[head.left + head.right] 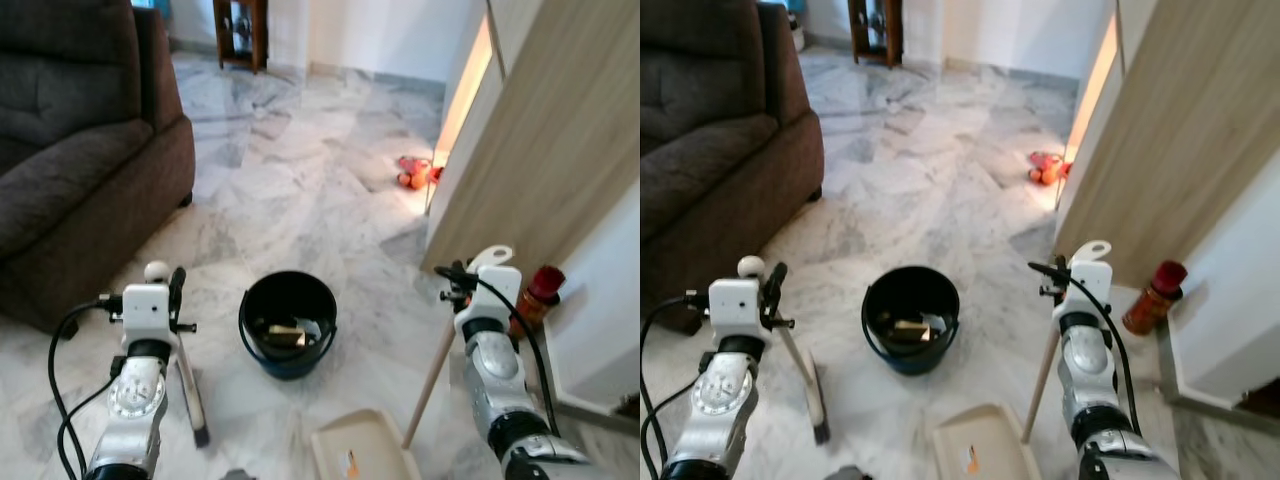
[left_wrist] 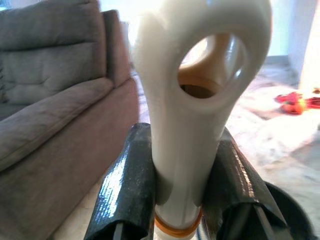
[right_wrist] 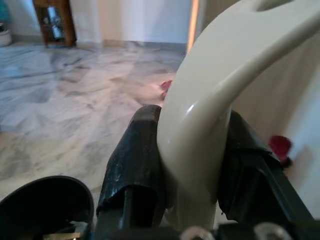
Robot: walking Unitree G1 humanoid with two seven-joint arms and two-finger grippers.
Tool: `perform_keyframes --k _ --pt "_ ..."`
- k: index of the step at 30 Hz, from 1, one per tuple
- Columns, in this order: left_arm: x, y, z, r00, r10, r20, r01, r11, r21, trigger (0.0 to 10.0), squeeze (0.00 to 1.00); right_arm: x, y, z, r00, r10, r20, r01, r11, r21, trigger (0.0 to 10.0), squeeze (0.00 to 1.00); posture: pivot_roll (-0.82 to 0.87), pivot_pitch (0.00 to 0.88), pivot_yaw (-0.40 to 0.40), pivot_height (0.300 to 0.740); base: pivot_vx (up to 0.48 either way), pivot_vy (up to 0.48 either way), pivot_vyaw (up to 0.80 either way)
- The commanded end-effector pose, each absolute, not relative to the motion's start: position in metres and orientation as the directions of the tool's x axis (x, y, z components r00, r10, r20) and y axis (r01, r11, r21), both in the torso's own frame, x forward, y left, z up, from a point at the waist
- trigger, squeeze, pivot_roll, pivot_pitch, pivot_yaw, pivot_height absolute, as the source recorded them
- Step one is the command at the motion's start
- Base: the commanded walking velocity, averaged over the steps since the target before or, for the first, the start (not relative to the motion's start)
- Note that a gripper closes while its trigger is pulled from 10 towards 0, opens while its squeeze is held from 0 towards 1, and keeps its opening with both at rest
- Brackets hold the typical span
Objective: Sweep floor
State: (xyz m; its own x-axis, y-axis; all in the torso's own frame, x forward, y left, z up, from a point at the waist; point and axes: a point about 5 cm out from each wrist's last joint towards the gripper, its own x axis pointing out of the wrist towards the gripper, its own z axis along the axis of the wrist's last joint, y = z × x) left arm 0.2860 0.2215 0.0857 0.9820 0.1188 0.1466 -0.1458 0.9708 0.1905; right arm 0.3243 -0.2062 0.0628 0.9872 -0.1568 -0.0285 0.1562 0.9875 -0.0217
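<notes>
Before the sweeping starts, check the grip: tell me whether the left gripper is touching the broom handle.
Touching. In the left wrist view, both black fingers press against the sides of the white broom handle, with no gap. The left gripper is clamped on it.

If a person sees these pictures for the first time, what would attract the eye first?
Likely the black bucket on the marble floor, midway between the arms. The left end effector is shut on a broom handle, the right end effector on a dustpan handle. Orange toys glow by the door.
</notes>
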Motion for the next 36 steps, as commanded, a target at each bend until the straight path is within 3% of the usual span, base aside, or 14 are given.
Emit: perform_keyframes --k 1,7,24,36 --pt "0.2913 0.2193 0.0973 0.974 0.102 0.203 -0.143 0.969 0.199 10.0 0.0 0.3275 -0.2087 0.0692 0.987 -0.163 -0.002 0.163 0.986 -0.024 10.0 0.0 0.1 0.0 -0.078 0.74 -0.266 0.0 0.0" --pt "0.2907 0.2197 0.0972 0.973 0.106 0.203 -0.147 0.969 0.199 10.0 0.0 0.3259 -0.2096 0.0674 0.986 -0.167 -0.006 0.167 0.986 -0.025 10.0 0.0 0.1 0.0 -0.078 0.74 -0.269 0.0 0.0" --pt "0.2922 0.2183 0.0973 0.974 0.105 0.199 -0.144 0.971 0.193 10.0 0.0 0.3251 -0.2148 0.0647 0.98 -0.198 -0.034 0.198 0.98 -0.01 10.0 0.0 0.1 0.0 -0.078 0.74 0.0 0.0 0.0" --pt "0.2926 0.2175 0.0973 0.976 0.099 0.195 -0.137 0.972 0.19 10.0 0.0 0.3245 -0.216 0.062 0.976 -0.208 -0.057 0.208 0.978 -0.016 10.0 0.0 0.11 0.0 -0.08 0.74 0.0 0.0 -0.8"
